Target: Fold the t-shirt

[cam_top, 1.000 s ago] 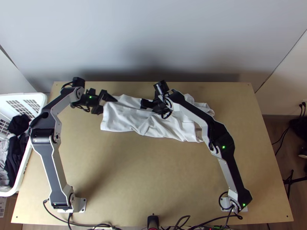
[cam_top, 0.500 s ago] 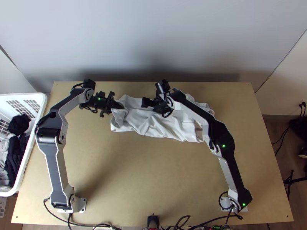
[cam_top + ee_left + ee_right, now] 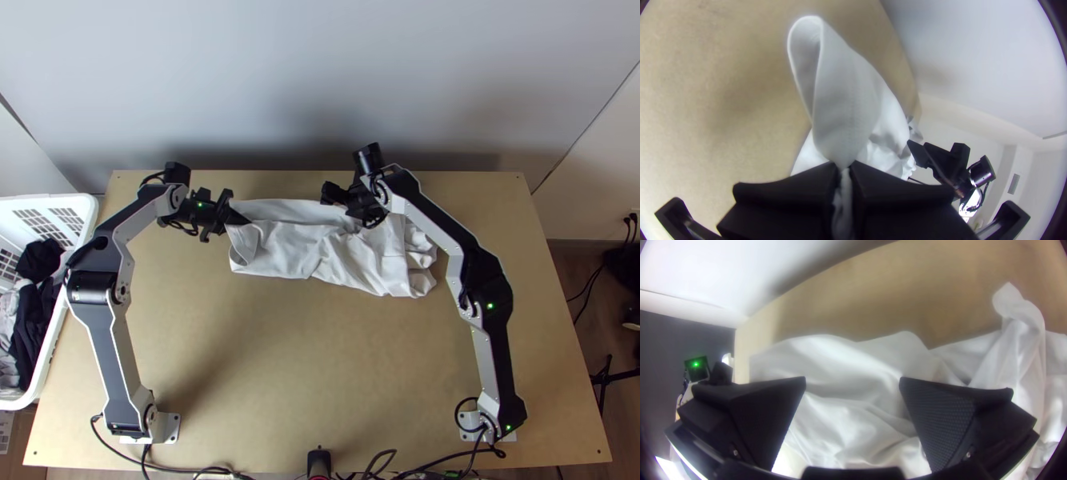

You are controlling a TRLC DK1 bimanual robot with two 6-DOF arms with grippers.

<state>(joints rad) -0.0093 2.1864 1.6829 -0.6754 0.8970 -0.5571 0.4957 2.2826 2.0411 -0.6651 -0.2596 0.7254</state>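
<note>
A white t-shirt [image 3: 288, 248] lies bunched in a wrinkled strip across the far part of the table. At its left end my left gripper [image 3: 233, 217] holds the edge; in the left wrist view the left gripper [image 3: 843, 166] is shut on a pinched fold of the shirt [image 3: 840, 98], with a looped flap beyond it. Over the shirt's far edge, right of its middle, is my right gripper [image 3: 338, 200]. The right wrist view has the right gripper [image 3: 852, 382] open, its fingers wide apart above the wrinkled shirt [image 3: 853, 364].
A white laundry basket [image 3: 56, 352] with dark and grey clothes stands at the table's left edge. A pale wall [image 3: 320, 88] rises behind the table. Cables [image 3: 216, 470] run along the near edge, and bare wood [image 3: 312, 368] lies between the arm bases.
My left gripper has moved right, closed on the shirt's left end, then shifted slightly back left. My right gripper has moved right along the shirt, and the shirt's right end has shifted a little.
</note>
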